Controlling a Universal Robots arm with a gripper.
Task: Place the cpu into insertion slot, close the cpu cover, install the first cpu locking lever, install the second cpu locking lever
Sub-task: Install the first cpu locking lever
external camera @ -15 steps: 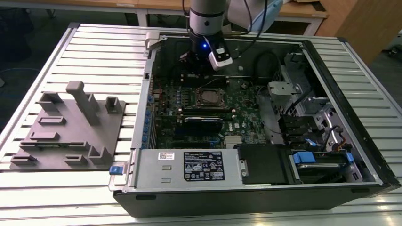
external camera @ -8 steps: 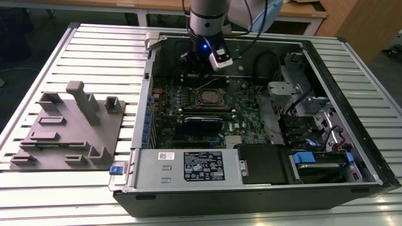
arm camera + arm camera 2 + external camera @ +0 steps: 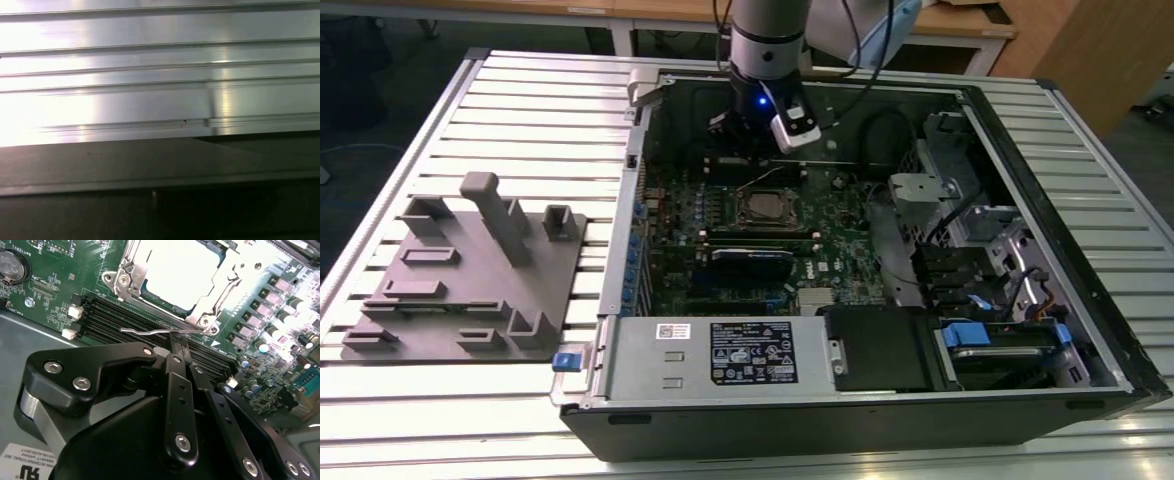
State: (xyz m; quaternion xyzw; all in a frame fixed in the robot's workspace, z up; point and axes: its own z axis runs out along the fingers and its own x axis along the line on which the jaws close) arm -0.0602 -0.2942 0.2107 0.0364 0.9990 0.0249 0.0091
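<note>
Close in, our gripper (image 3: 177, 342) is clenched, its tips against the thin wire lever (image 3: 142, 331) beside the memory slots (image 3: 115, 315). Beyond it the metal cover (image 3: 220, 282) lies down over the chip (image 3: 180, 270), seated mid-way across the green board (image 3: 45, 275). We judge the lever springy and slippery, best taken at its bent end.

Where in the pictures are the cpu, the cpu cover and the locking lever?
cpu (image 3: 180, 270): second wrist view, middle of its bright metal top.
cpu cover (image 3: 131, 275): second wrist view, one side of the silvery frame.
locking lever (image 3: 145, 332): second wrist view, its thin wire arm.
</note>
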